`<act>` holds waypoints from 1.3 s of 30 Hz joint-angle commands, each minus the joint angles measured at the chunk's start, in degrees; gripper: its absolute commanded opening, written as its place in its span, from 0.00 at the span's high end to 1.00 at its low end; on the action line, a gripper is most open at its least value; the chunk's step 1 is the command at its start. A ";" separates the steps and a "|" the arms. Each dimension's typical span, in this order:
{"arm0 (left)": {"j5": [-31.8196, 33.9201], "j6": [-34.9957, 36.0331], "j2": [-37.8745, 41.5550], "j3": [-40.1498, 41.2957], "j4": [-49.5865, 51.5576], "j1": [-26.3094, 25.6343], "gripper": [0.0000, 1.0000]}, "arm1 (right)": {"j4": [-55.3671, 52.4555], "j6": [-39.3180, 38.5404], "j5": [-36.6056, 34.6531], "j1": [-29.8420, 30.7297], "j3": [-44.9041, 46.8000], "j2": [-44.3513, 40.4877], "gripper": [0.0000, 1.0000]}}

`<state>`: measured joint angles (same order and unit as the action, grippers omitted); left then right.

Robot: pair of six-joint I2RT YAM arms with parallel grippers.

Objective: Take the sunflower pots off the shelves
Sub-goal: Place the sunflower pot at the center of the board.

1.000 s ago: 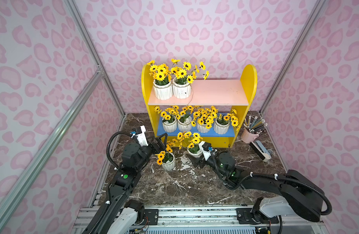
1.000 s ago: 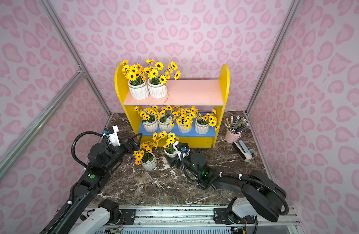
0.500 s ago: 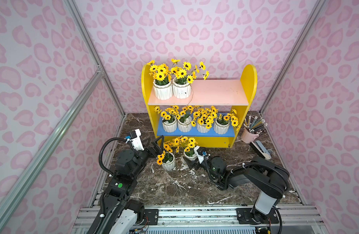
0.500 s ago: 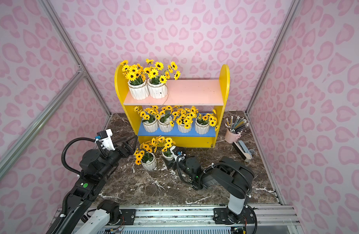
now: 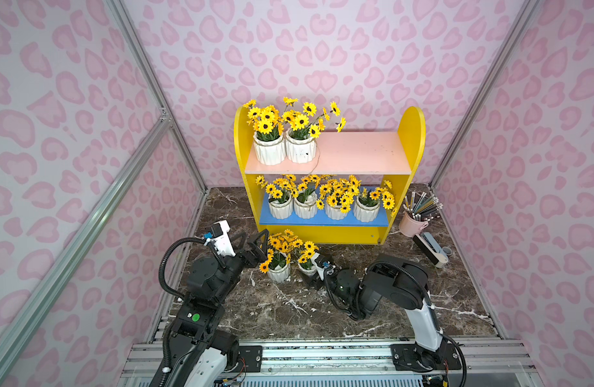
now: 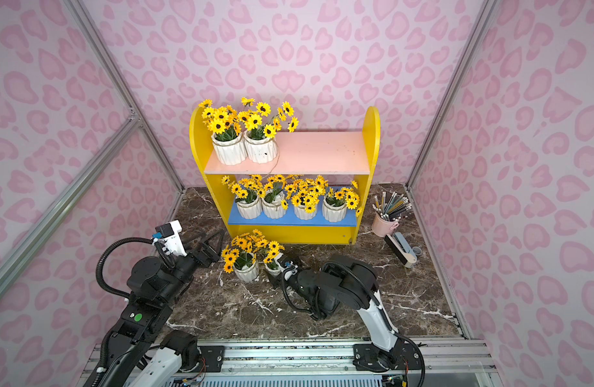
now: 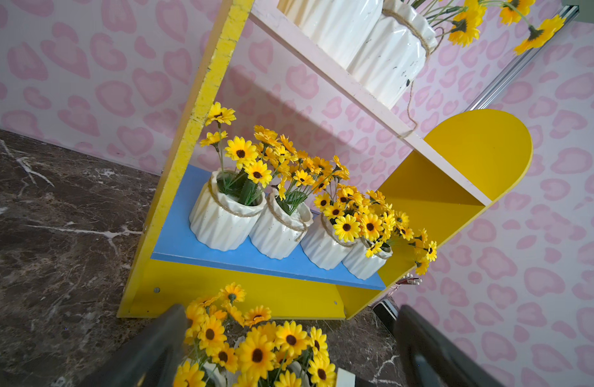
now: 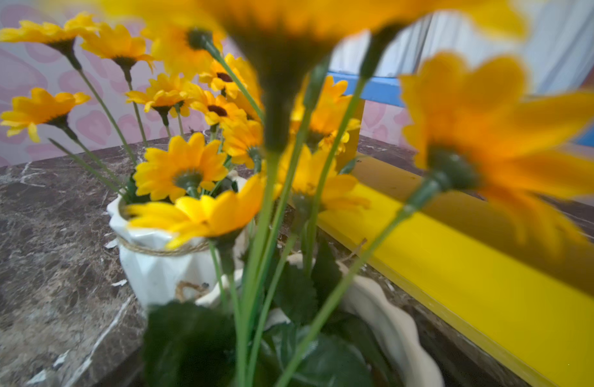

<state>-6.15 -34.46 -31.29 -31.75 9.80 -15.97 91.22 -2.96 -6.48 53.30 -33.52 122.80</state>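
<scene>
Moved beside the floor pot point(image 5: 278, 273), gripped pot point(image 5: 305, 270) holds sunflowers point(image 5: 309, 246).

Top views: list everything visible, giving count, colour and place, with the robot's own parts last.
upper-board sunflower pots: 2, white with yellow flowers, together at one end of the pink board
lower-board sunflower pots: 4, same colours, in a row on the blue board
free table pot: 1, same colours, in front of the shelves
gripped table pot: 1, same colours, beside the free one
shelves: 1, yellow sides, against the back wall
pencil cup: 1, pink, beside the shelves
desk tool: 1, black and grey, near the cup; type unclear
table: 1, dark marble
left gripper: 1, black, open, by the free pot's flowers
right gripper: 1, black, around the gripped table pot
</scene>
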 commanded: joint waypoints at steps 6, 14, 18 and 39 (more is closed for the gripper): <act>0.78 0.88 1.31 0.72 -0.48 -0.03 0.01 | 16.33 0.15 -1.82 0.06 -2.81 6.98 1.00; 0.60 0.97 0.62 0.74 -1.01 -0.03 0.01 | 16.19 1.09 -1.36 0.21 -3.50 10.35 1.00; 0.45 1.02 0.53 0.51 -0.89 -0.03 0.02 | 13.54 2.10 -0.82 0.42 -3.41 8.66 0.45; -1.06 1.74 0.57 -1.86 0.29 -0.04 0.03 | 6.69 2.35 -2.48 1.74 -1.27 0.06 0.01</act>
<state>-6.50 -33.39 -30.70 -32.99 9.89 -15.97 91.59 -0.89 -9.02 54.83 -35.22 123.76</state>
